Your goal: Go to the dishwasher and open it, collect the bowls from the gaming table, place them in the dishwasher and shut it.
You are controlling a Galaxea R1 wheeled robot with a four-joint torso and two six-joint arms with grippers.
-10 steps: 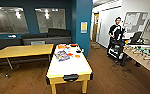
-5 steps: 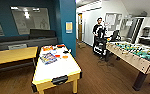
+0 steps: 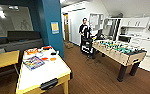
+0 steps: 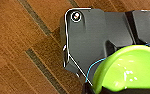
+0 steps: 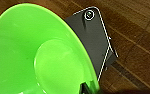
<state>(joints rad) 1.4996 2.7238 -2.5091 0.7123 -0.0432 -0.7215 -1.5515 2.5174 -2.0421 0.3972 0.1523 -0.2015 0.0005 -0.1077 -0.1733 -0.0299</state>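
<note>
Both claws are loaded, it seems: a bright green bowl (image 4: 127,71) is carried at the left claw, a second green bowl (image 5: 41,55) at the right, each seen over brown plank floor (image 4: 21,50), though the fingers themselves cannot be made out. From the head view, the white-topped table (image 3: 44,72) with game boxes (image 3: 33,62) is passed close on the left. The kitchen counters (image 3: 146,41) are seen ahead and to the right, beyond the football table (image 3: 121,50), so the dishwasher is judged to lie that way, nearer the right arm. A person (image 3: 84,32) stands between.
</note>
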